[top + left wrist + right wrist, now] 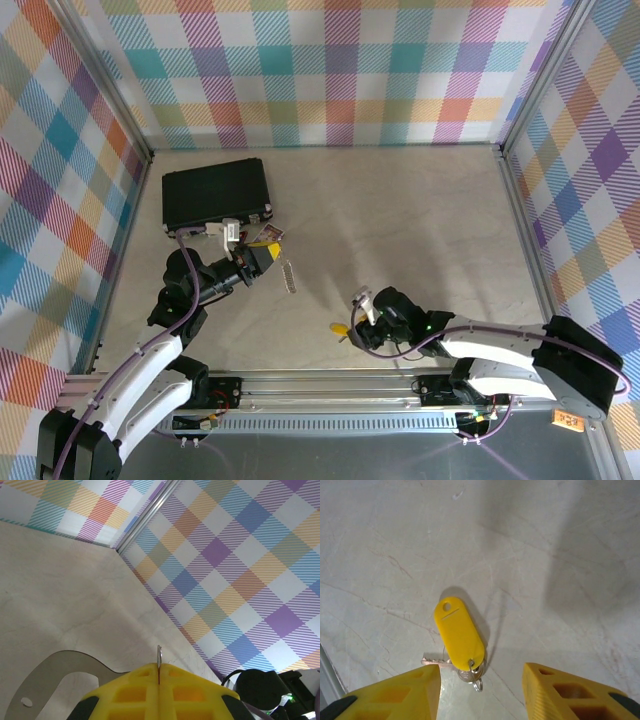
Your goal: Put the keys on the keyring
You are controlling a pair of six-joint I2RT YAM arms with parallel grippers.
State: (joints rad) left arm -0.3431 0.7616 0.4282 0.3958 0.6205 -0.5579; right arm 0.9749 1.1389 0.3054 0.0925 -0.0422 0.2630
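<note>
The key lies flat on the table, with a yellow plastic tag (459,635), a short blade (432,662) and a small split ring on it. My right gripper (481,674) hovers just above it, open, one yellow finger on each side and nothing between them. From above, the key (340,327) sits at the tip of the right gripper (356,318). My left gripper (159,675) is shut on a thin silver edge of the keyring (159,656). Seen from above, the keyring (289,275) juts from the left gripper (266,262) as a narrow silver strip.
A black rectangular case (215,193) lies at the back left, just behind the left arm, with a small reddish piece (266,233) at its near corner. Checked walls close the table on three sides. Bare tabletop (400,220) spreads across the middle and right.
</note>
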